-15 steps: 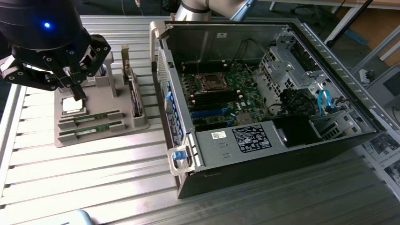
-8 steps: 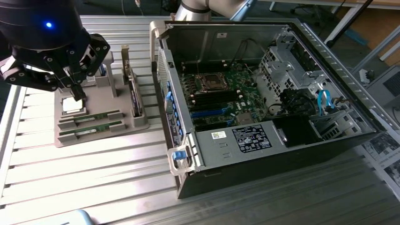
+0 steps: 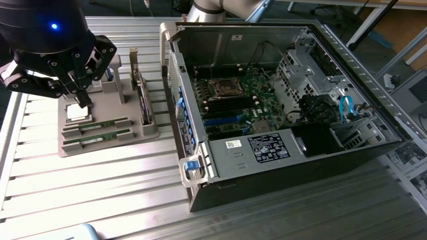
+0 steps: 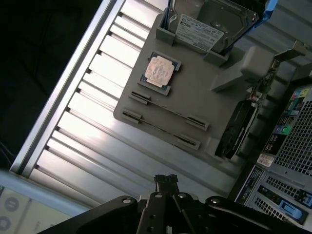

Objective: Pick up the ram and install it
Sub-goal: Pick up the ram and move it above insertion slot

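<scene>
Hard drive, claw base partly off-frame

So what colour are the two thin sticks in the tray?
Green. The RAM sticks show best in the exterior view.

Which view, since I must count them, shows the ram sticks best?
The exterior view: both long, thin green circuit-board ram sticks show their sides, standing on edge in the grey plastic tray. The wrist view sees them from above, as thin edges.

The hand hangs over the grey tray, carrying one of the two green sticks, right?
Not quite: the hand hangs over the grey tray with nothing in it. The exterior view shows both green sticks lying in the tray's slots.
</scene>
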Action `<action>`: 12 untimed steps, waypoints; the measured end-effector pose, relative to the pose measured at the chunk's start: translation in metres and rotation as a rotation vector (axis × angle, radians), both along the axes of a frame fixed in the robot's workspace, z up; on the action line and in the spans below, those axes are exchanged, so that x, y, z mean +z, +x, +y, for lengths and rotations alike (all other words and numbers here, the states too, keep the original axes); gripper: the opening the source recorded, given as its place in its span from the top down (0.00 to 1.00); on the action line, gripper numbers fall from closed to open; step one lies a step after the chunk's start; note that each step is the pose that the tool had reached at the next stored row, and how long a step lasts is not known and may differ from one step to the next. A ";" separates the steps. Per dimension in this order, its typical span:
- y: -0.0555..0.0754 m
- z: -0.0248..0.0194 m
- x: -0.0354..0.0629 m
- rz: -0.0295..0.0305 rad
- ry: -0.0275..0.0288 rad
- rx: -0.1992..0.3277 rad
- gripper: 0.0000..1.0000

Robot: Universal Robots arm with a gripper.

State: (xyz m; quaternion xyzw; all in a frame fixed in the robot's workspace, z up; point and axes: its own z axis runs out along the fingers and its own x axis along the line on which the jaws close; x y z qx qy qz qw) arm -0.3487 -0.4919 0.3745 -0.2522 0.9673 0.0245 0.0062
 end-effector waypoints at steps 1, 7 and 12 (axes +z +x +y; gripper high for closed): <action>0.000 0.0000 0.0000 0.0000 0.0000 0.006 0.89; 0.000 0.0000 -0.0003 0.0000 0.0000 0.044 0.89; 0.000 0.0000 -0.0005 0.0000 0.0000 0.083 0.89</action>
